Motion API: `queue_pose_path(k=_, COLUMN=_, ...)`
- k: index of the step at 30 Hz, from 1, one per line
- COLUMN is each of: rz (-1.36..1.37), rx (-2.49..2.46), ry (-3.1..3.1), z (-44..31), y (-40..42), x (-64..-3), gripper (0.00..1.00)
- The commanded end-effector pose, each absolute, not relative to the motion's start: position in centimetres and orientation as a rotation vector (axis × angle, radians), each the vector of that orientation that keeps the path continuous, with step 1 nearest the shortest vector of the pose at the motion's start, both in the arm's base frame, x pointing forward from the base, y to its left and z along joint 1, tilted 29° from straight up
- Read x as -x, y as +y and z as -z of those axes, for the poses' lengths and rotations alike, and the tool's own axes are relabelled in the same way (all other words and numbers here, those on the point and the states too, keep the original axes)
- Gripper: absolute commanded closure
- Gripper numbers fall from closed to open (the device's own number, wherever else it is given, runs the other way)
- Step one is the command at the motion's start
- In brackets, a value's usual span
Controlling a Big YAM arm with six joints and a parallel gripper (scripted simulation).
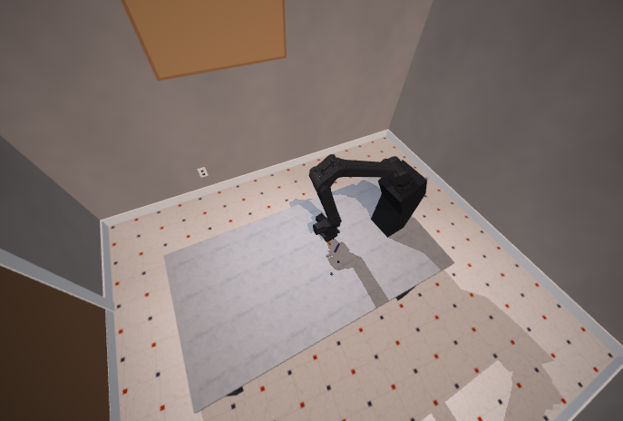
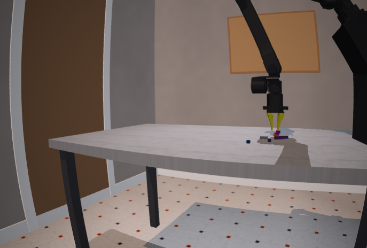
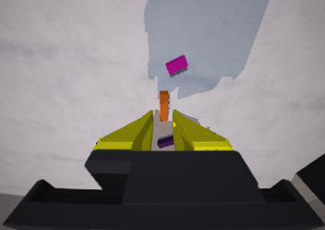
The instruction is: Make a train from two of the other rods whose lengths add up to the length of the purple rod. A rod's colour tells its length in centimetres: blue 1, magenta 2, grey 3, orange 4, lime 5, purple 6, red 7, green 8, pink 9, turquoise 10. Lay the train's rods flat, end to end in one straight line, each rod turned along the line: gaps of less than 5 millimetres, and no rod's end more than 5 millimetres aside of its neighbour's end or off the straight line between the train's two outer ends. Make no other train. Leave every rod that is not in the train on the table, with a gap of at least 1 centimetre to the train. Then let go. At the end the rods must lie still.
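My gripper is partly open and empty, low above the table around the line of the orange rod. The orange rod lies flat, pointing away in the wrist view. The magenta rod lies beyond its far end, apart from it, a little to the right and turned askew. The purple rod lies near the orange rod's near end; in the wrist view the fingers hide part of it.
A grey rod lies near the purple rod. One blue rod lies near them. Another blue rod lies farther out. The arm's base stands at the table's right in the top and exterior views.
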State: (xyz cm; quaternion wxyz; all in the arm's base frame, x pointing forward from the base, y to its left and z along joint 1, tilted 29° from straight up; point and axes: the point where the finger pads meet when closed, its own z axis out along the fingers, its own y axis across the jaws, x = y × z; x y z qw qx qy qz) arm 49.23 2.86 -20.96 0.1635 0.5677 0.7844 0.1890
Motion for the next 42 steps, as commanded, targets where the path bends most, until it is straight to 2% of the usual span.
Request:
queue_pose_path(k=1, rz=-0.542, rx=-1.623, ry=2.231, z=21.55, y=3.31, x=-49.32, gripper=0.77)
queue_pose_path(k=42, rz=-0.536, rx=-1.628, ry=2.235, z=21.89, y=3.27, x=-49.1, gripper=0.77)
